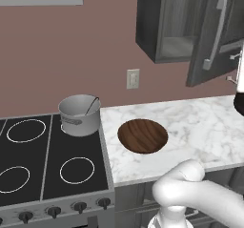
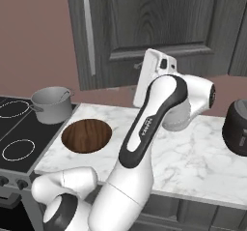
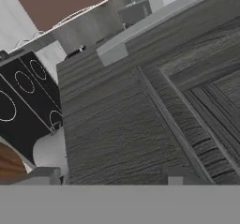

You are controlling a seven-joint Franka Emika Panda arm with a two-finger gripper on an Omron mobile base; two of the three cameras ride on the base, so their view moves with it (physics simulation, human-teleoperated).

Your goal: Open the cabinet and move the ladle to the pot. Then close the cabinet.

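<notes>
The arm [image 2: 144, 128] rises from the base and bends up toward the cabinet door [image 2: 144, 27]. In the hand view the door panel lies close ahead, with the bar handle [image 3: 154, 17] running across from 10 to 2 o'clock. Two finger tips [image 3: 44, 175] show at the lower edge, set well apart with nothing between them: the jaws are released. In the right base view the hand sits just in front of the door's lower rail; contact cannot be confirmed.

On the table [image 1: 200, 127], a marble top, the wooden disc [image 1: 142, 135] lies flat near the stove edge. A dark round appliance [image 2: 237, 127] stands at the table's 3 o'clock end in the right base view.

The stove [image 1: 47, 165] adjoins the table at 9 o'clock. The pot [image 1: 79, 114] stands upright on the stove's rear right corner, at 10 o'clock from the disc. The ladle [image 1: 91, 105] is inside the pot, its thin handle leaning on the rim toward 2 o'clock.

A wall outlet [image 1: 133, 78] is set above the table. The cabinet [image 1: 167, 22] hangs at 1 o'clock, its door swung partly open.
</notes>
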